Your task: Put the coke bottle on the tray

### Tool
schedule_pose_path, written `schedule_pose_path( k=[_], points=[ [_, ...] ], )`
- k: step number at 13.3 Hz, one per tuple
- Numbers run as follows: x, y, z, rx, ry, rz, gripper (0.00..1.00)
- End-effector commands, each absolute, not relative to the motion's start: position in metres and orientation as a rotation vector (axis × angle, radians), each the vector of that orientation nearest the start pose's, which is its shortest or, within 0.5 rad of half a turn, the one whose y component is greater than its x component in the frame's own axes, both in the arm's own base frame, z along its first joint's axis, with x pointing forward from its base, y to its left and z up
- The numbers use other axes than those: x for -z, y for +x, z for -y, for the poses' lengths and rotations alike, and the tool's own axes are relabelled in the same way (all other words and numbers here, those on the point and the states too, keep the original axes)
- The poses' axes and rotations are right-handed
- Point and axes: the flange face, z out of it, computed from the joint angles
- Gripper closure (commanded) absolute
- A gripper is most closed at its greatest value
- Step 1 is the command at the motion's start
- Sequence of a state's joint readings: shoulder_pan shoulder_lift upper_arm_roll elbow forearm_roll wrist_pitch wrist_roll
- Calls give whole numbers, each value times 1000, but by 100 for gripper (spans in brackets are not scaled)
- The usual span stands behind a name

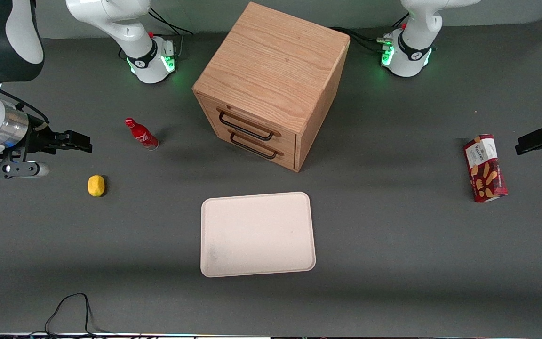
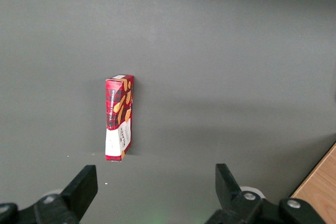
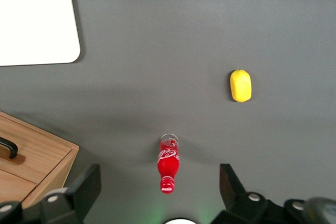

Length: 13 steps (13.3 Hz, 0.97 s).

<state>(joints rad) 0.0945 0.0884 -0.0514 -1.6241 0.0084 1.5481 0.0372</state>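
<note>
The coke bottle is slim, red and glossy with a white script logo. It stands upright on the grey table between the working arm's base and the lemon; it also shows in the right wrist view. The cream-pink tray lies flat and bare, nearer the front camera than the drawer cabinet; one of its corners shows in the right wrist view. My gripper hangs high above the table at the working arm's end, apart from the bottle. It is open and empty, its fingers spread wide.
A wooden cabinet with two drawers stands at the table's middle, farther from the camera than the tray. A yellow lemon lies near the bottle. A red snack box lies toward the parked arm's end.
</note>
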Motion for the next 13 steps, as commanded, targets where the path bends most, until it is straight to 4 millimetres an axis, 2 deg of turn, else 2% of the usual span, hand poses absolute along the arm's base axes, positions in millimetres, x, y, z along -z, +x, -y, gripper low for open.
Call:
schedule_pose_path(
  k=[1,8,13],
  points=[
    [-556,573,-20,-277,-3114,37,0],
    [-573,573,-23,-226,-3134,33,0],
    [-572,575,-23,-231,-3138,-24,0]
  ],
)
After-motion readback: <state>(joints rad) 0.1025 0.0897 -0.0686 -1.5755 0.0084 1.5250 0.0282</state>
